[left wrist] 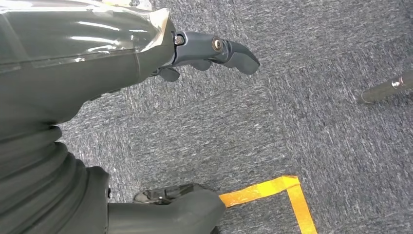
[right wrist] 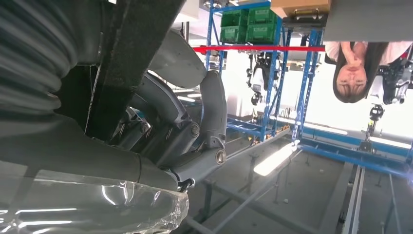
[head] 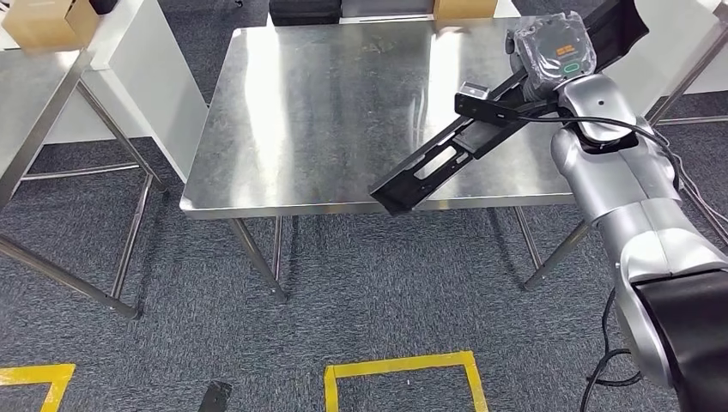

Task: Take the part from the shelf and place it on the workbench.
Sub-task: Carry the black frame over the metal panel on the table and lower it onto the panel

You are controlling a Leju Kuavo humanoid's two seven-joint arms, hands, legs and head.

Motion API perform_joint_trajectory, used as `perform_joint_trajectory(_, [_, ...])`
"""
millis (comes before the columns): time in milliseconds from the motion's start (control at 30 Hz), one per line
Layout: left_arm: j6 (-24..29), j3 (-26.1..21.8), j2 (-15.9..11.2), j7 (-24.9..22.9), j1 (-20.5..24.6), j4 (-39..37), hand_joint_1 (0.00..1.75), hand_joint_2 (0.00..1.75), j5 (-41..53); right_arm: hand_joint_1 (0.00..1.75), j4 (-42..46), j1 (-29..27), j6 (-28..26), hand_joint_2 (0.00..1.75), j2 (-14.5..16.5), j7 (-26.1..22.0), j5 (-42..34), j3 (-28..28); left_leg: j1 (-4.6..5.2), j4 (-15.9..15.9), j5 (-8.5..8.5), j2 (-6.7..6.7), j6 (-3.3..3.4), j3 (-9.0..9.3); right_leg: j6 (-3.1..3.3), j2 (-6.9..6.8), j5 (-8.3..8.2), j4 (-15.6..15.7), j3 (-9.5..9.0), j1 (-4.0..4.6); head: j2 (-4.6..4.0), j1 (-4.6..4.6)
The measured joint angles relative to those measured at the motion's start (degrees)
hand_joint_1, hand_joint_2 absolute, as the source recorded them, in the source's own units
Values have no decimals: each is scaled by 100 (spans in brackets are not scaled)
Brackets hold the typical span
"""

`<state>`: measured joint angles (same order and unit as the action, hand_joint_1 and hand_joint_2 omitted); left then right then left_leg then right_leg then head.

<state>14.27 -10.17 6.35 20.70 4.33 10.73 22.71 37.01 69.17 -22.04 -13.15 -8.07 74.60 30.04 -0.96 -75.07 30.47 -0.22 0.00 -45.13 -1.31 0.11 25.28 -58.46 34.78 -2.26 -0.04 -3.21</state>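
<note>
- In the head view the right hand (head: 554,60) is raised over the far right part of the stainless-steel workbench (head: 318,112), holding a long black part (head: 481,129), a flat bracket with slotted cut-outs.
- The part runs slantwise: its lower end hangs past the workbench's near edge, its upper end reaches beyond the hand toward the far right corner. I cannot tell whether it touches the benchtop.
- The right wrist view shows what the head view hides: the dark fingers (right wrist: 165,131) curled round the black part (right wrist: 131,53), with the thick grey thumb (right wrist: 212,112) standing beside them.
- That same view looks out on blue shelving (right wrist: 272,73) bearing green crates (right wrist: 248,24) whose contents are hidden, a cardboard box (right wrist: 299,7) low in front of it, and a person (right wrist: 360,58) standing nearby.
- The left wrist view shows the left hand (left wrist: 214,51) over grey carpet (left wrist: 292,112), fingers stretched out and lying together, holding nothing; yellow floor tape (left wrist: 287,192) lies below.
- In the head view a cardboard box (head: 47,21) sits on a side table (head: 30,103) at the far left.
</note>
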Motion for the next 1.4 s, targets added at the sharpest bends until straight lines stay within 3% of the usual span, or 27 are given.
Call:
perform_joint_trajectory(67, [0, -2, -3, 1, 0, 0, 0, 175, 0, 175, -15, 6, -2, 175, -2, 4, 0, 2, -18, 600, -444, 8, 16, 221, -10, 6, 38, 0, -54, -5, 0, -1])
perform_joint_trajectory(133, [-2, -4, -3, 5, 5, 1, 0, 175, 0, 175, -21, 34, -4, 175, -14, 16, 0, 2, -4, 1320, -733, 17, 46, 564, -54, 8, 81, 9, -98, 15, 0, 7])
perform_joint_trajectory(200, [-14, -5, -2, 18, 8, 2, 0, 175, 0, 175, -38, 64, -8, 175, -28, 31, 1, 5, 40, 1596, -711, 16, 99, 702, -129, 5, 85, 21, -115, 46, 0, 9])
perform_joint_trajectory(300, [-32, -10, 2, 31, 4, 2, 0, 175, 0, 175, -65, 72, -17, 175, -51, 42, 5, 9, 80, 1694, -681, -1, 272, 809, -247, -9, 95, -75, -117, 71, 0, 17])
perform_joint_trajectory(367, [-32, -28, 1, 30, 11, 2, 0, 175, 0, 175, -80, 94, -22, 175, -65, 48, 7, 10, 89, 1729, -695, -14, 366, 885, -238, -14, 303, -469, 80, 60, 0, 32])
perform_joint_trajectory(433, [-31, -52, 2, 29, 16, 2, 0, 175, 0, 175, -104, 105, -24, 175, -83, 52, 7, 11, 108, 1727, -681, -25, 411, 899, -233, -4, 576, -1181, 469, 70, 0, 54])
perform_joint_trajectory(500, [-32, -65, 10, 29, 11, 2, 0, 175, 0, 175, -133, 89, -25, 175, -100, 56, 8, 12, 127, 1723, -659, -38, 422, 917, -266, 1, 658, -1540, 740, 86, 0, 68])
perform_joint_trajectory(533, [-33, -69, 13, 30, 9, 2, 0, 175, 1, 175, -143, 81, -26, 175, -103, 57, 8, 13, 134, 1719, -643, -44, 417, 937, -301, 1, 556, -1391, 713, 88, 0, 74])
perform_joint_trajectory(600, [-33, -73, 17, 32, 9, 2, 0, 175, 2, 175, -150, 75, -27, 175, -105, 57, 9, 13, 142, 1712, -594, -56, 386, 998, -348, -1, 161, -616, 417, 89, 0, 79])
perform_joint_trajectory(633, [-33, -74, 17, 33, 9, 2, 0, 175, 2, 175, -154, 76, -29, 175, -106, 57, 9, 13, 148, 1705, -569, -60, 365, 1023, -326, -6, 35, -250, 276, 104, 0, 81])
perform_joint_trajectory(667, [-33, -75, 18, 33, 10, 2, 0, 175, 2, 175, -157, 80, -31, 175, -107, 58, 9, 13, 156, 1700, -545, -62, 337, 1032, -264, -9, -41, -18, 167, 126, 0, 81])
perform_joint_trajectory(733, [-34, -78, 20, 33, 8, 2, 0, 175, 2, 175, -167, 79, -34, 175, -107, 59, 10, 14, 171, 1672, -520, -66, 286, 1039, -114, -13, -51, 94, 96, 160, 0, 83])
perform_joint_trajectory(800, [-35, -82, 9, 34, 5, 2, 0, 175, 2, 175, -171, 81, -38, 175, -107, 61, 9, 15, 173, 1596, -469, -64, 229, 1020, -38, -11, -103, 112, 15, 106, 0, 87])
perform_joint_trajectory(867, [-35, -85, 2, 36, 6, 2, 0, 175, 2, 175, -173, 95, -41, 175, -103, 64, 9, 15, 146, 1201, -337, -47, 156, 823, 17, -13, -81, 125, -75, 52, 0, 77])
perform_joint_trajectory(967, [-36, -86, 6, 37, 2, 2, 0, 175, 3, 175, -184, 94, -40, 175, -81, 64, 11, 24, 58, 186, -5, -22, 44, 200, 85, -9, -6, 128, -153, 51, 0, 65])
perform_joint_trajectory(1000, [-37, -87, 7, 37, 1, 2, 0, 175, 4, 175, -188, 84, -39, 175, -75, 64, 12, 27, 31, 78, -3, -16, 17, 70, 86, -5, 25, 128, -184, 48, 0, 65])
perform_joint_trajectory(1033, [-38, -87, 7, 37, 1, 2, 0, 175, 6, 175, -193, 74, -38, 175, -72, 64, 14, 28, 8, 181, -119, -8, 0, 48, 74, -1, 59, 128, -225, 45, 0, 63])
perform_joint_trajectory(1067, [-39, -87, 6, 37, 1, 2, 0, 175, 8, 175, -194, 68, -37, 175, -70, 64, 15, 27, -10, 487, -341, 1, -5, 137, 57, 1, 96, 128, -275, 40, 0, 63])
perform_joint_trajectory(1100, [-39, -87, 5, 37, 1, 2, 0, 175, 9, 175, -195, 65, -37, 175, -70, 64, 16, 27, -21, 909, -608, 13, 3, 293, 35, 2, 137, 131, -327, 36, 0, 63])
perform_joint_trajectory(1167, [-40, -87, 2, 38, 7, 3, 0, 175, 11, 175, -197, 81, -35, 175, -70, 64, 24, 27, 2, 1532, -806, 30, 46, 566, -21, 2, 205, 144, -392, 46, 0, 69])
perform_joint_trajectory(1233, [-44, -88, 1, 40, 9, 3, 0, 175, 15, 175, -201, 93, -32, 175, -70, 64, 33, 27, 46, 1702, -725, 31, 128, 682, -105, 4, 230, 147, -430, 83, 0, 72])
perform_joint_trajectory(1300, [-45, -88, 4, 44, 6, 2, 0, 175, 17, 175, -204, 87, -31, 175, -73, 64, 40, 26, 63, 1764, -755, 19, 227, 805, -180, 1, 244, 88, -464, 115, 0, 73])
perform_joint_trajectory(1367, [-43, -90, 4, 48, 17, 2, 0, 175, 17, 175, -206, 88, -32, 175, -80, 62, 40, 26, 62, 1811, -754, 7, 305, 927, -168, -4, 318, -320, -261, 118, 0, 87])
perform_joint_trajectory(1400, [-42, -92, 5, 50, 24, 2, 0, 175, 17, 175, -210, 84, -32, 175, -87, 60, 40, 26, 59, 1828, -735, 2, 332, 963, -133, -6, 407, -682, -35, 110, 0, 95])
